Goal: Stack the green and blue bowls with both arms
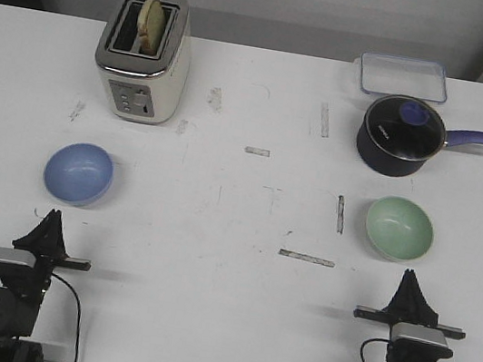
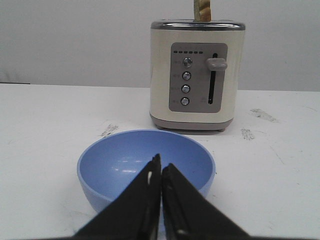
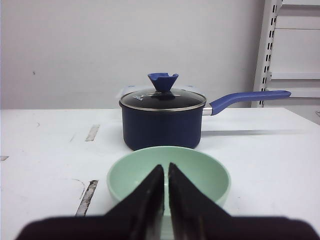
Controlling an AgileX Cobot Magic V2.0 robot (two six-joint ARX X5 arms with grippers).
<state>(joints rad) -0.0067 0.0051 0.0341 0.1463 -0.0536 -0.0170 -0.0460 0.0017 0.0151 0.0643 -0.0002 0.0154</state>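
The light blue bowl (image 1: 78, 173) sits upright on the white table at the left, empty; it fills the middle of the left wrist view (image 2: 115, 165). The pale green bowl (image 1: 398, 228) sits upright at the right, empty, and shows in the right wrist view (image 3: 200, 172). My left gripper (image 1: 53, 216) rests near the front edge, just short of the blue bowl, jaws shut and empty (image 2: 160, 161). My right gripper (image 1: 409, 276) rests just short of the green bowl, jaws shut and empty (image 3: 165, 167).
A cream toaster (image 1: 144, 55) with bread in its slot stands at the back left. A dark blue saucepan (image 1: 402, 136) with a glass lid and long handle stands behind the green bowl. A clear lidded box (image 1: 403, 77) lies at the back right. Tape marks dot the table.
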